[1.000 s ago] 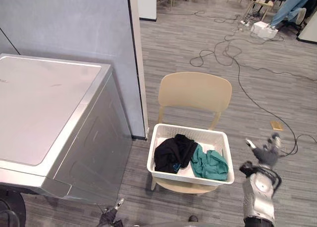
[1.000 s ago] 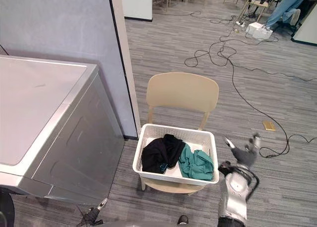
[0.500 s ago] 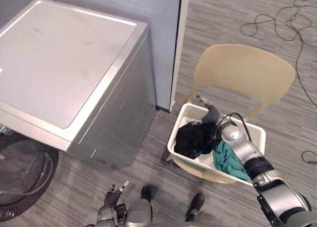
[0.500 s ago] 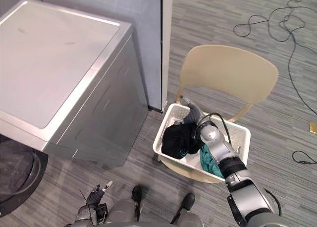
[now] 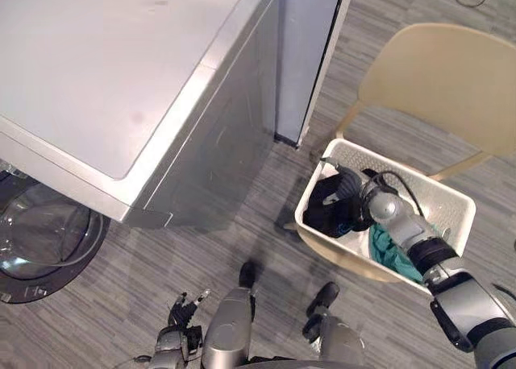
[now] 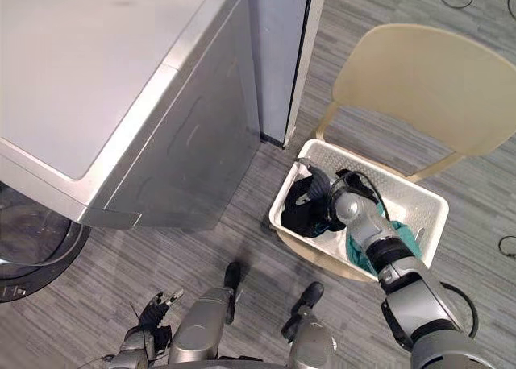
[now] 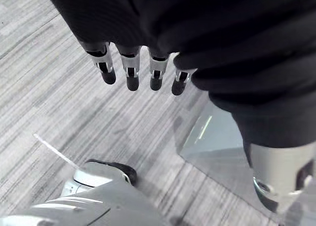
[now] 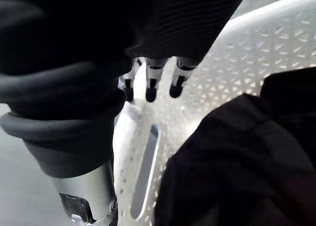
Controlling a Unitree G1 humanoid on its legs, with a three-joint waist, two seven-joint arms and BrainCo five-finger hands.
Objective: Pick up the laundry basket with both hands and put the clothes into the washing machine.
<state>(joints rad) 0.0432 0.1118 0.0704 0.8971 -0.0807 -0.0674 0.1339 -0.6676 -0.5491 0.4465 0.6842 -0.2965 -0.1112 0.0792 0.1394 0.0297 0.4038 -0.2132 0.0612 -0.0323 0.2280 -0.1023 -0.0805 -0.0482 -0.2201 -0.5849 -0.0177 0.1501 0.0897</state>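
Hovering by the laundry basket [image 5: 439, 188] rim, the right hand [image 5: 351, 190] is gripping nothing, fingers [image 8: 150, 85] straight, left hand [image 5: 176, 337] dangling open; the right needs the black garment next.

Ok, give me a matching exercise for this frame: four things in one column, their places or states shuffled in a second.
1. laundry basket
2. black garment
3. teal garment
4. left robot hand

A. open, low over the floor
B. in the basket, on the washing machine side
C. on the chair seat
D. in the basket, on the side away from the machine

Pairs: 1-C, 2-B, 3-D, 4-A
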